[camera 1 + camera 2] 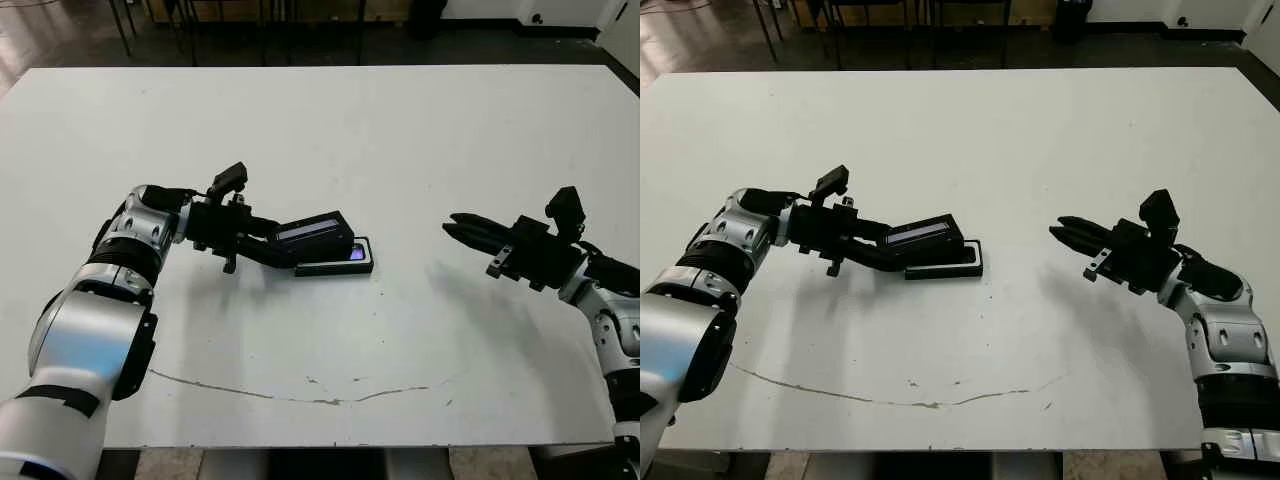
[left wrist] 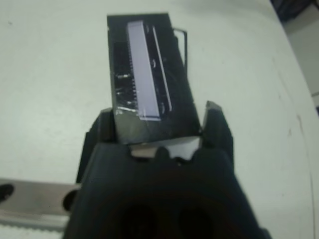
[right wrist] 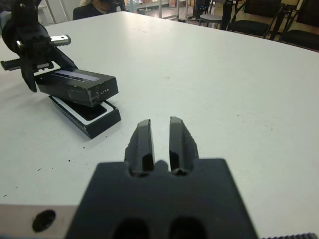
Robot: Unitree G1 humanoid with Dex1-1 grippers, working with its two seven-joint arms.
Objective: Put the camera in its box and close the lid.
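Observation:
My left gripper [image 1: 283, 246] is shut on one end of the lid [image 1: 310, 231], a black slab with a pale strip on top, and holds it tilted just above the box [image 1: 335, 268]. The box, a shallow black tray, lies flat on the table. Under the lid, the camera [image 1: 357, 253] shows only as a bluish-purple patch at the box's right end. In the left wrist view the fingers [image 2: 214, 124] clamp the lid [image 2: 147, 79] by its sides. My right gripper [image 1: 452, 226] hovers to the right of the box, shut and empty, a good way apart.
A thin dark crack line [image 1: 300, 395] runs across the white table [image 1: 400, 140] near its front edge. Chairs [image 3: 259, 12] stand beyond the far edge, and a person [image 3: 99, 5] shows there in the right wrist view.

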